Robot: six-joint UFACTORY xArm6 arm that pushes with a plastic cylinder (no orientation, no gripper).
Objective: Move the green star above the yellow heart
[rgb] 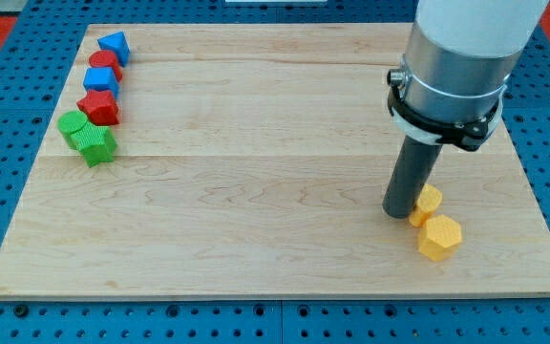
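The green star [96, 144] lies at the view's left edge of the wooden board, at the bottom of a column of blocks. The yellow heart [428, 204] sits at the view's lower right, partly hidden by my rod. My tip [398, 212] rests on the board touching the heart's left side, far to the right of the green star. A yellow hexagon [440, 237] lies just below the heart, touching it.
Above the green star, along the left edge, lie a green round block [72, 124], a red star [98, 107], a blue cube [100, 79], a red round block [105, 62] and a blue triangle [115, 45]. The wooden board [256, 172] sits on a blue pegboard.
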